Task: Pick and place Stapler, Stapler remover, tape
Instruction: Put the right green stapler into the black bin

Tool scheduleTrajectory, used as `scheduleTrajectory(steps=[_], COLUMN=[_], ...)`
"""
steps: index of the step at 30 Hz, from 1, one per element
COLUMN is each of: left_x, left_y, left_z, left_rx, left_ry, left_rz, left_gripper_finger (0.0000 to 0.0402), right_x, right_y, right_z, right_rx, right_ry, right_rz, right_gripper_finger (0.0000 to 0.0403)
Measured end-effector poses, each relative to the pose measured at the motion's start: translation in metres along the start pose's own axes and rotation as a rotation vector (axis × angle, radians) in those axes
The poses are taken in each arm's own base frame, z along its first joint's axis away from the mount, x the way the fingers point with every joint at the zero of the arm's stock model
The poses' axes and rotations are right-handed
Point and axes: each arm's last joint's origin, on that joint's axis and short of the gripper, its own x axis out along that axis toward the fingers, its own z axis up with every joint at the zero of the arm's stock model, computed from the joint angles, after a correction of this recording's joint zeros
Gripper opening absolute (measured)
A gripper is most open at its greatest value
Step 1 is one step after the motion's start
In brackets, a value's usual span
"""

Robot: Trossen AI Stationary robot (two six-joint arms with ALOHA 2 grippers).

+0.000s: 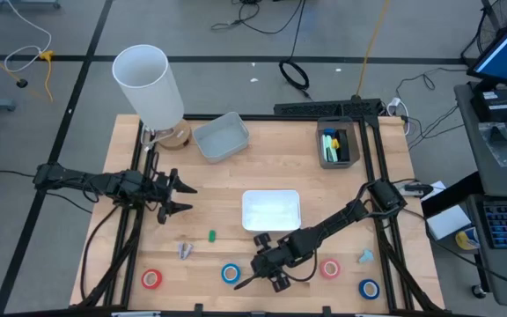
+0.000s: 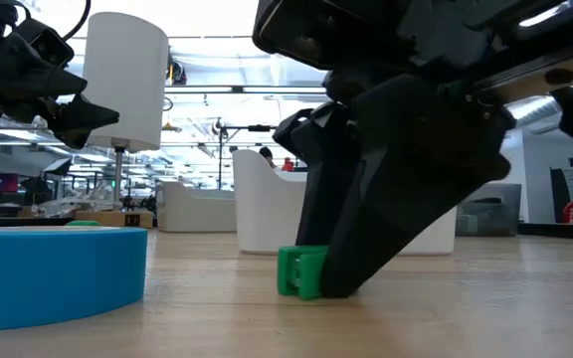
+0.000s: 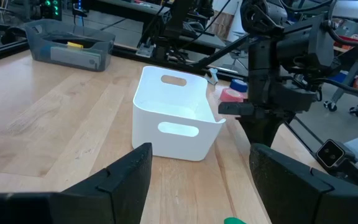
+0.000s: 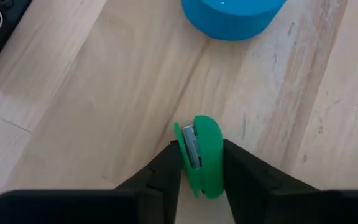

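Right hand [image 4: 199, 163] clamps green stapler [image 4: 201, 155] on tabletop [image 4: 104, 93], ready for lifting; left hand [image 1: 181, 198], open, waits at 9 o'clock.

No text, label, brand, number or sign can be read in any of the four views. The screens in the room behind the tabletop [image 1: 262, 176] glow with colour only, and their content is too small and blurred to make out. The tape rolls, the bins and the robot arms carry no writing that is legible.
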Motion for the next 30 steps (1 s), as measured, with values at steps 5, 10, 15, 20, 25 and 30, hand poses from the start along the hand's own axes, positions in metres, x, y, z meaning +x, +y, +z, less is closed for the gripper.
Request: scheduleTrajectory(steps=[5,10,15,20,25,30], left_x=[0.0,0.0,0.0,0.0,0.0,0.0], left_y=[0.0,0.0,0.0,0.0,0.0,0.0], left_z=[0.0,0.0,0.0,0.0,0.0,0.0], left_rx=[-0.015,-0.027,-0.027,-0.027,-0.026,-0.024], left_ry=[0.0,0.0,0.0,0.0,0.0,0.0], left_rz=[0.0,0.0,0.0,0.0,0.0,0.0], left_gripper_finger=[0.0269,0.0269,0.0269,0.0269,0.0269,0.0269], right_x=[-0.007,-0.039,-0.095,-0.169,-0.24,-0.298], right_y=[0.001,0.002,0.0,-0.01,-0.027,-0.045], right_z=[0.002,0.014,0.02,0.015,0.0,-0.02], right_rx=[0.012,0.077,0.108,0.138,0.236,0.337], right_ry=[-0.006,-0.051,-0.057,-0.077,-0.153,-0.246], right_rz=[0.029,0.081,0.032,-0.206,-0.457,-0.697], right_gripper_finger=[0.0056,0.0055,0.0066,0.0054,0.0059,0.0059])
